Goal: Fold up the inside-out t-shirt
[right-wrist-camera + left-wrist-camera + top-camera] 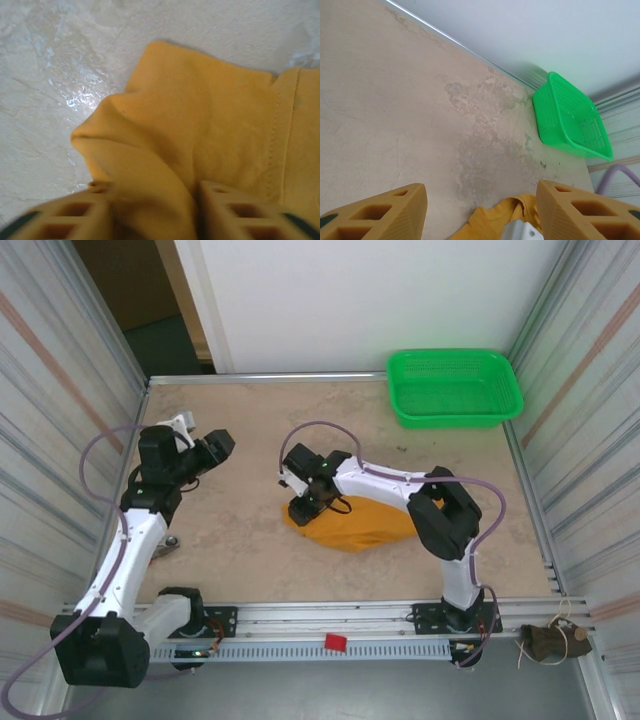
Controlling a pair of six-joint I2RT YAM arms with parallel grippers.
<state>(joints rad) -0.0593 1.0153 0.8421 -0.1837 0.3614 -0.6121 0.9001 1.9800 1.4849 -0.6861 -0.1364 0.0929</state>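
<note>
The right arm stretches low toward the left, right end effector (155, 200) closing on a fold of the shirt (365, 525). The left arm stands bent, left end effector (481, 197) open above the surface (240, 530).

Finding: no text, label, brand mark, number or sign can be read in any view. The inside-out t-shirt (360, 527) shows plain mustard cloth and stitched seams on its visible faces, with no lettering legible. The green basket (455, 388) carries no readable marking. The small red piece (335, 642) on the front rail (300, 612) is too small to tell whether it is lettered.
</note>
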